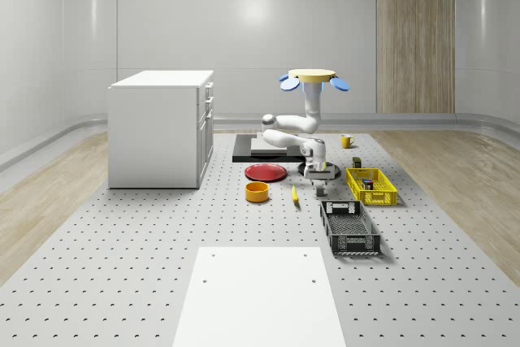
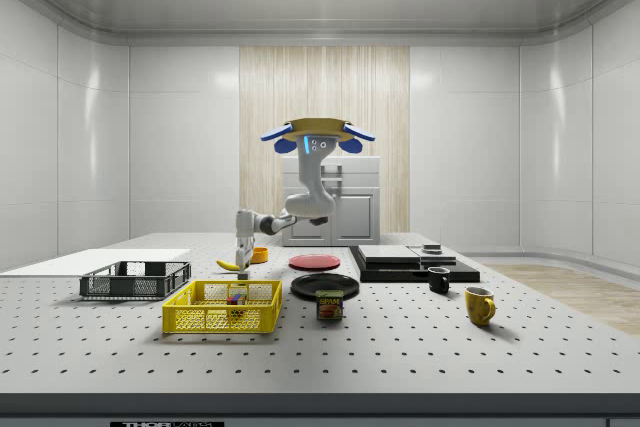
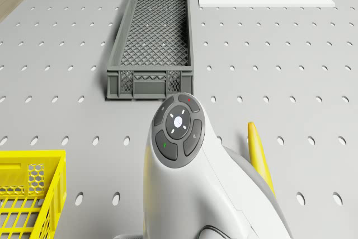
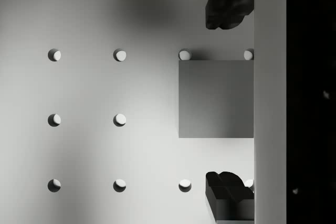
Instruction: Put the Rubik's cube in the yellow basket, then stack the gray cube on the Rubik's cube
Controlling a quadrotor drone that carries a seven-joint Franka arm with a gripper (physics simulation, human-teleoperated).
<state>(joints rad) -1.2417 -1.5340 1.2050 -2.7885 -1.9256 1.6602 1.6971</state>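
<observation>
In the wrist view the gray cube [image 4: 215, 98] lies on the perforated table, right below my gripper [image 4: 229, 100]. The jaws are open, with one dark fingertip [image 4: 227, 6] on each side of the cube and a gap to it on both sides. My gripper [image 1: 319, 178] hangs low over the table, just to the whole-scene view's left of the yellow basket [image 1: 382, 197]. The Rubik's cube [image 1: 370, 185] sits inside that basket [image 2: 215, 319]. The drone [image 1: 314, 78] hovers above the table, behind the gripper, with the arm bent down and forward.
A black mesh basket [image 1: 350, 230] lies in front of the gripper. A banana [image 1: 294, 194], orange bowl [image 1: 257, 192] and red plate [image 1: 266, 172] are to its right. Behind are a black tray [image 1: 244, 150], a yellow mug [image 1: 346, 141] and a white cabinet [image 1: 161, 127].
</observation>
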